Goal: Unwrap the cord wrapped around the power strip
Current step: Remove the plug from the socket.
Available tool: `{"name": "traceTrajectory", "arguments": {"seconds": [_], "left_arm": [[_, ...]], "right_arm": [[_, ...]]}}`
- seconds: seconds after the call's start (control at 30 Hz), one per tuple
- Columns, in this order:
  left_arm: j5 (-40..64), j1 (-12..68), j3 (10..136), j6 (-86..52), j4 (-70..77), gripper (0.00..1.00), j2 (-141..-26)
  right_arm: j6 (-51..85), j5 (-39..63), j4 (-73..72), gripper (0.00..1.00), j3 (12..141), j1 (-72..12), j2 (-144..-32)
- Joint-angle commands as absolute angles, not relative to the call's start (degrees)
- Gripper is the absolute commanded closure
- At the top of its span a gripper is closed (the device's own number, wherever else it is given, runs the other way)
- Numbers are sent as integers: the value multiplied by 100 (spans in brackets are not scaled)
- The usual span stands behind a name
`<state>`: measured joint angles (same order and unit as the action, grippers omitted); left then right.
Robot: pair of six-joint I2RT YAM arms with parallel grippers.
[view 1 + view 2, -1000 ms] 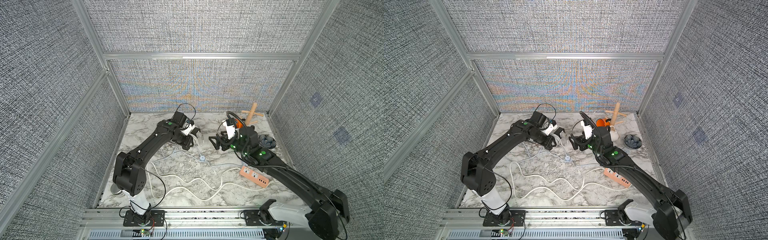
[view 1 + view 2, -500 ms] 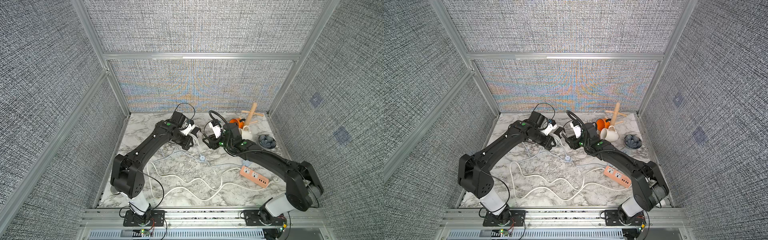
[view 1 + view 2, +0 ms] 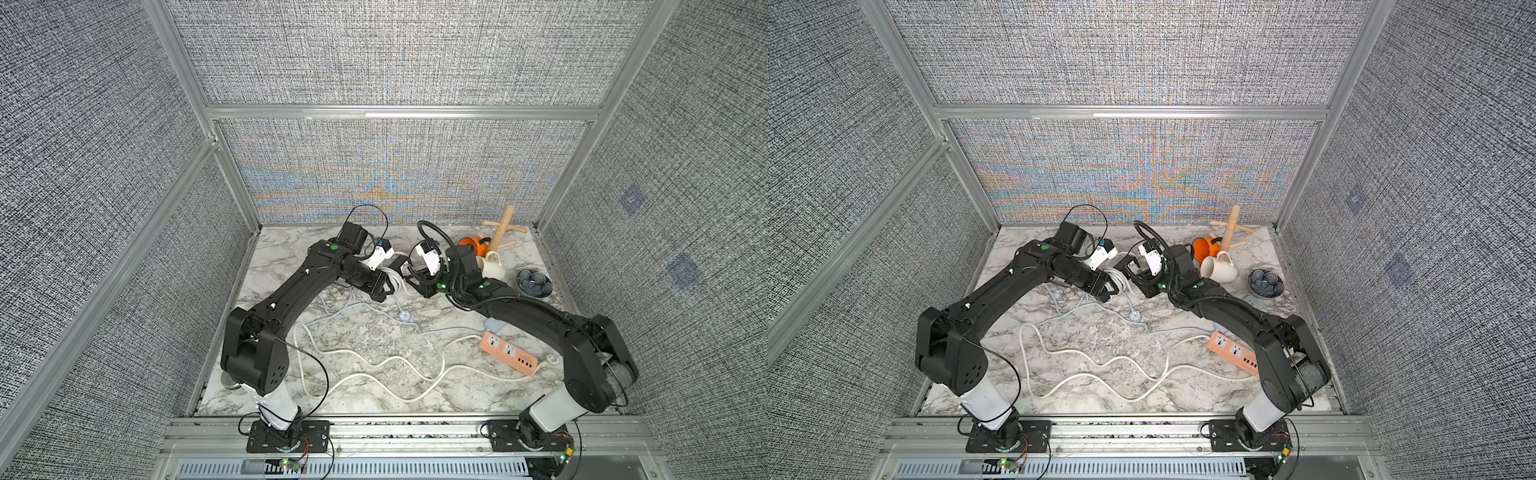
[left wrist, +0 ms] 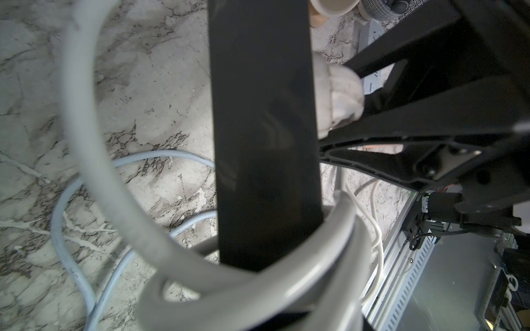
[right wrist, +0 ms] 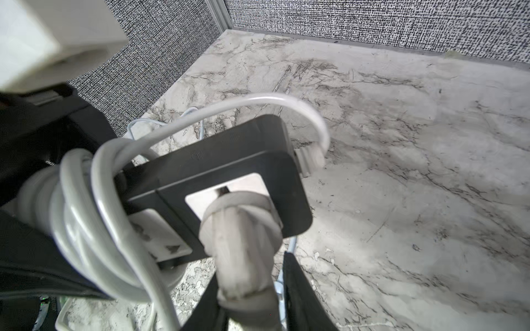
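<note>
White cord (image 5: 83,206) around black power strip (image 5: 235,163), plug end (image 5: 243,229) between jaws.

Both top views look steeply down from above the near edge toward the far wall, sharing the whole table (image 3: 478,399). Both wrist cameras sit very near the power strip (image 5: 229,160): left faces downward, right toward the far left corner.

You see only one black end of the power strip (image 3: 400,265) in both top views; the rest lies hidden. Close to the left wrist camera the cord (image 4: 94,160) blurs, and the plug (image 5: 241,229) hides whether the right gripper (image 5: 251,266) touches it.
</note>
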<state>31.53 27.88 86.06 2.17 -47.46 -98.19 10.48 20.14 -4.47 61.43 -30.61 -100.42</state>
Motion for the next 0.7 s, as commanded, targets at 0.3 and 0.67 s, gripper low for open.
{"name": "traceTrajectory", "arguments": {"seconds": [0.3, 0.67], "left_arm": [[3101, 2769, 8692, 117, -4647, 100, -10071], [3400, 2594, 8631, -517, -4290, 100, -10277]], "right_arm": [[1194, 1934, -956, 97, 6002, -3058, -9858], [1226, -169, -1030, 100, 5833, -3371, -9506]]}}
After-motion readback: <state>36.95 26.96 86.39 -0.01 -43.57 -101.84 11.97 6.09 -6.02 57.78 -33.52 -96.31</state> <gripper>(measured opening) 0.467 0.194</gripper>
